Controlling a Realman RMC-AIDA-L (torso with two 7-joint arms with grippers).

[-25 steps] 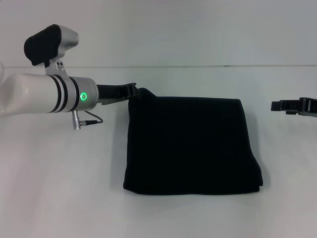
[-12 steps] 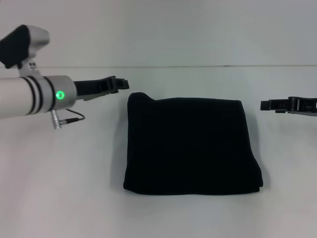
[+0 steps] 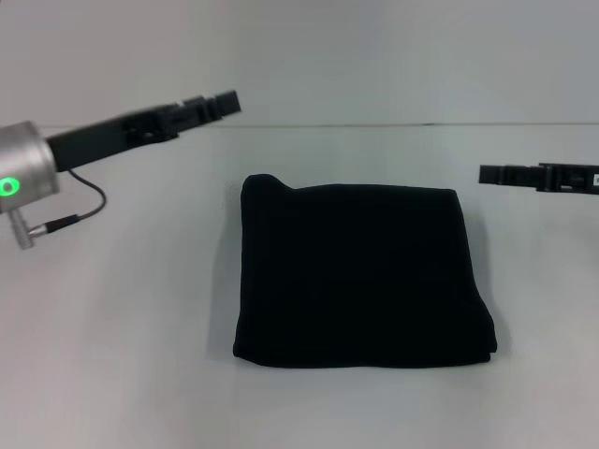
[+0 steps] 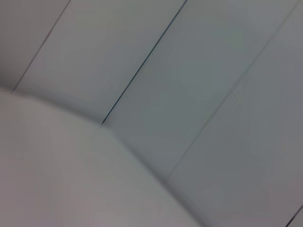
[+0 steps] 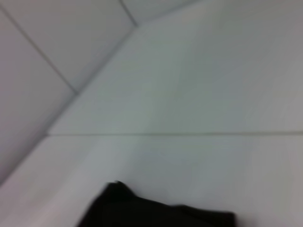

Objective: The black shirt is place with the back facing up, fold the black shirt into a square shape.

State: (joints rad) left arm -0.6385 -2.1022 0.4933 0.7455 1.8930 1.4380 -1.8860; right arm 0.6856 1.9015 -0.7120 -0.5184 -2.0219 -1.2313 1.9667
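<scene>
The black shirt (image 3: 360,276) lies folded into a rough square in the middle of the white table, with one small bump at its far left corner. The same far edge shows in the right wrist view, black shirt (image 5: 156,213). My left gripper (image 3: 225,101) hangs in the air to the far left of the shirt, well above it and not touching it. Level with the shirt's far edge, my right gripper (image 3: 489,174) hovers to the right of it, apart from the fabric. Neither gripper holds anything.
The white table (image 3: 112,355) reaches back to a pale wall (image 3: 374,56). A thin cable (image 3: 84,192) dangles under the left arm. The left wrist view shows only table and wall panels.
My left gripper has come away from the shirt's far left corner and risen up and to the left. The right gripper has crept a little toward the shirt. The shirt has stayed still.
</scene>
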